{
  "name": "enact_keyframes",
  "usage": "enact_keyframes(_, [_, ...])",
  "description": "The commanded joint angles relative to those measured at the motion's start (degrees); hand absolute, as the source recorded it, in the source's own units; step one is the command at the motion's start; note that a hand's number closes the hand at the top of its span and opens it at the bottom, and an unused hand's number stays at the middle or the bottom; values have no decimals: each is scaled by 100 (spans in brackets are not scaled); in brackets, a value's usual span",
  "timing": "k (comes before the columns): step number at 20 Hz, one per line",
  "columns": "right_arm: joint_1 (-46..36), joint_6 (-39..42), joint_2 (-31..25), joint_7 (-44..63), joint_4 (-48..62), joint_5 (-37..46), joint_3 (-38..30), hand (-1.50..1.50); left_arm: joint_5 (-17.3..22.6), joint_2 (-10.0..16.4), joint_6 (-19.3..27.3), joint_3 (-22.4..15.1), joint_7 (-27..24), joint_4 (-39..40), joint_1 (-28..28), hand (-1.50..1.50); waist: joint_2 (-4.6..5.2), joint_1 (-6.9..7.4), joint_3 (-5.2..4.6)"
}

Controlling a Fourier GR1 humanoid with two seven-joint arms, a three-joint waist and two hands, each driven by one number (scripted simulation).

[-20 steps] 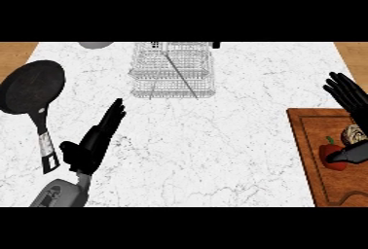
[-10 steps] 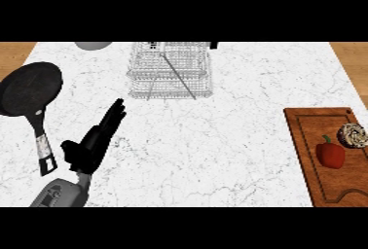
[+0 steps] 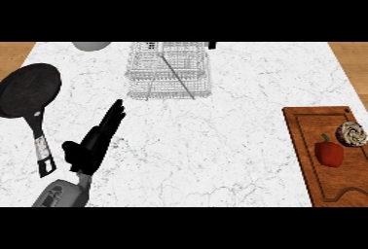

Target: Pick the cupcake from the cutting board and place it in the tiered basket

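No word, number, brand or sign can be read anywhere in the head view. The only thing that looks like a label is a pale patch (image 3: 45, 151) on the handle of the frying pan (image 3: 28, 90), at the left of the frame. It carries a few small dark marks, and these are too small to tell whether they are letters, figures or a logo.

White grey-veined marble counter (image 3: 215, 165); wood-toned strips (image 3: 13, 52) at both far corners, possibly floor; even light.
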Motion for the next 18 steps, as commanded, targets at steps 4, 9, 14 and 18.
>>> enact_keyframes(4, [555, 21, 515, 850, -861, 457, -368, -150, -211, -165, -184, 217, -7, 52, 56, 0, -1, -20, 2])
enact_keyframes(9, [340, -812, 870, 642, 171, 1363, -321, -150, -289, -270, -227, 288, 105, 284, -240, 0, 23, 29, 6])
enact_keyframes(14, [148, -821, 1479, 957, 667, 1994, -14, -150, -315, -232, -561, 411, -328, 280, 165, 0, 29, 89, 5])
enact_keyframes(18, [195, -1018, 1913, 709, 1100, 2272, -116, -150, -407, -328, -461, 473, 299, -208, 53, 0, 17, 65, 7])
